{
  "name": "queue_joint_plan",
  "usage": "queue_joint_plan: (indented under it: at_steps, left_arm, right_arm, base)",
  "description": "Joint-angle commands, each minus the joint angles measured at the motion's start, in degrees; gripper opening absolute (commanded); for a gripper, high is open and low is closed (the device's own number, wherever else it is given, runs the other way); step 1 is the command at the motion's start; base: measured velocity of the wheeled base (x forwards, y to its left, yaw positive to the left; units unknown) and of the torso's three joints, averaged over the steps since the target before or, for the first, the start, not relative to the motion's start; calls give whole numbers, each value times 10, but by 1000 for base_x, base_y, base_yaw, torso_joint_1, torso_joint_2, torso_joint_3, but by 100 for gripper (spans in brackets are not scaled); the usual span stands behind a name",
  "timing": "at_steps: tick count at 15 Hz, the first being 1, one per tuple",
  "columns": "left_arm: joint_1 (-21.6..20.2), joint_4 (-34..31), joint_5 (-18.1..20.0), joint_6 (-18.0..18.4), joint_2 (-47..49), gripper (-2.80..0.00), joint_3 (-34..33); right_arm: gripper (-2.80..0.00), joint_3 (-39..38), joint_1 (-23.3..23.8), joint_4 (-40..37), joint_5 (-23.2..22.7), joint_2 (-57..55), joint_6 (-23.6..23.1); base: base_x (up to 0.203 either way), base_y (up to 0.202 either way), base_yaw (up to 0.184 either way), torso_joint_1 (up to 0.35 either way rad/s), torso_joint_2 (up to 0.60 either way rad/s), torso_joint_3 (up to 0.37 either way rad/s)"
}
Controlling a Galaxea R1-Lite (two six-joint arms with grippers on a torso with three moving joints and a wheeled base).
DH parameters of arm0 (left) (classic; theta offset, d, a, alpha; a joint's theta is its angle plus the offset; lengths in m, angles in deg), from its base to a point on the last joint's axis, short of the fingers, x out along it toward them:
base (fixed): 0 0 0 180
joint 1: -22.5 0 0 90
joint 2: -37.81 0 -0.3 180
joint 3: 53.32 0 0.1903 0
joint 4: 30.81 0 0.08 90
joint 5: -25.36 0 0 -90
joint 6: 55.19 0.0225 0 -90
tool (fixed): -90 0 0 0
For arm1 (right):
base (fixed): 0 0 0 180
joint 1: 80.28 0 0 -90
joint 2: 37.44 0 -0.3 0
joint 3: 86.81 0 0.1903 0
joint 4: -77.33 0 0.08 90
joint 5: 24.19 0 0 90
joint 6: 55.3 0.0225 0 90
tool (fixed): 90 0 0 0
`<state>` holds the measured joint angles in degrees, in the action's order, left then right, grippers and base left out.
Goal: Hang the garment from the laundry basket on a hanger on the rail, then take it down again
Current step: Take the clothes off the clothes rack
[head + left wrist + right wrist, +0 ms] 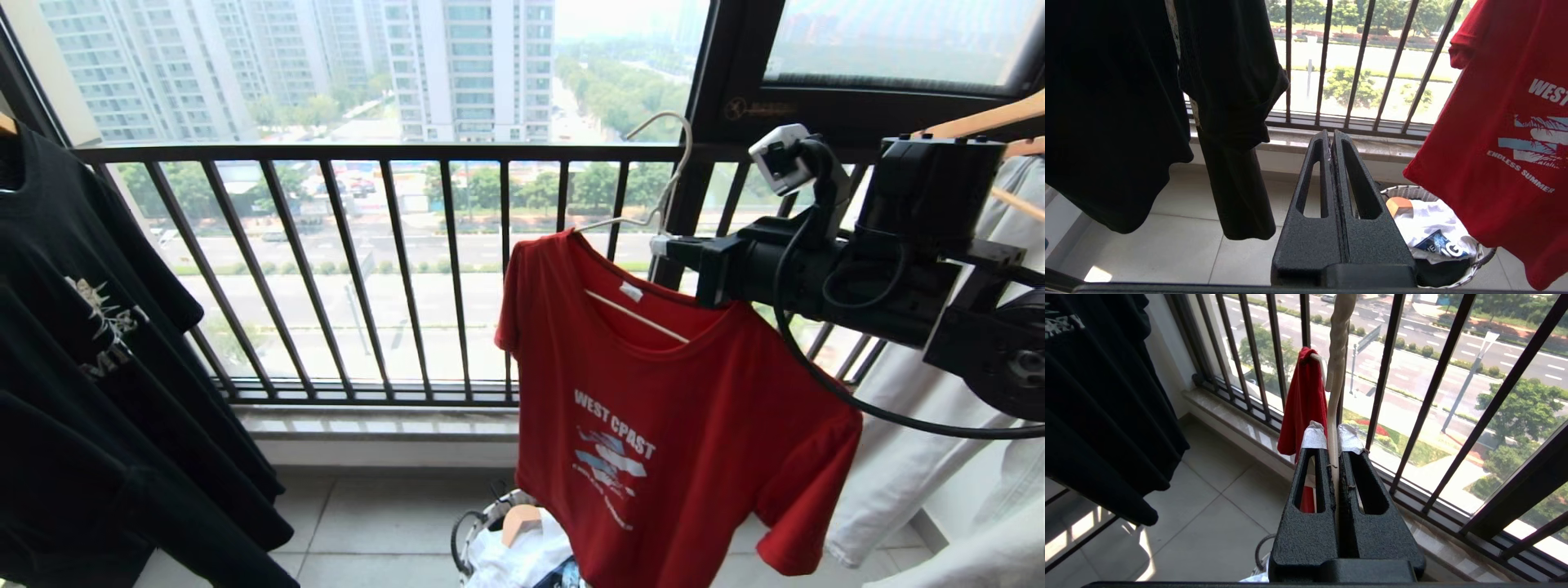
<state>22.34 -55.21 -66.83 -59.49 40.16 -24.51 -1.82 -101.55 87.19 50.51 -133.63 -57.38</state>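
Observation:
The red garment (653, 425) with the "WEST" print hangs on the thin off-white hanger (674, 155) in front of the balcony bars, in the air, with its hook free. My right gripper (663, 245) is shut on the hanger's neck just below the hook. In the right wrist view the hanger (1336, 367) runs up from between the taped fingertips of the right gripper (1333, 437), with the garment (1302, 404) beyond. The laundry basket (469, 531) stands on the floor under the garment. My left gripper (1331, 132) is shut and empty, low and left of the garment (1502, 134). The rail is out of view.
Black T-shirts (90, 343) hang at the left. A white garment (914, 457) on a tan wooden hanger (980, 121) hangs at the right behind my right arm. The basket (1404, 188) holds a white printed garment (1433, 220). Balcony bars (392, 261) stand close behind.

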Motion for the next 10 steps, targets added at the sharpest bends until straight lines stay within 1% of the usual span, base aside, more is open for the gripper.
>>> queue_joint_plan:
  at_steps: [1,2,3,5,6,7,8,10]
  left_arm:
    - [1,1,10,-5,96,-280,75]
    - [4,0,34,-1,142,-280,105]
    - [8,-1,70,12,187,-280,131]
    - [13,1,144,42,283,-280,186]
    - [18,2,179,48,337,-280,218]
    - [30,2,202,45,390,-280,250]
    - [56,3,220,36,446,-280,282]
    - [125,4,239,8,555,-280,347]
  right_arm:
    - [-280,0,-4,43,0,-30,4]
    - [-280,-1,-11,77,2,-37,15]
    - [-280,-3,-18,92,8,-40,18]
    - [-280,-2,-18,93,10,-51,18]
    - [-280,0,-18,94,12,-58,19]
    - [-280,2,-19,94,16,-64,18]
    - [-280,4,-20,95,19,-69,18]
    - [-280,16,-23,97,35,-81,20]
  base:
    - [0,0,0,0,0,0]
    - [0,0,0,0,0,0]
    - [0,0,0,0,0,0]
    - [0,0,0,0,0,0]
    - [0,0,0,0,0,0]
    - [0,0,0,0,0,0]
    - [0,0,0,0,0,0]
    - [0,0,0,0,0,0]
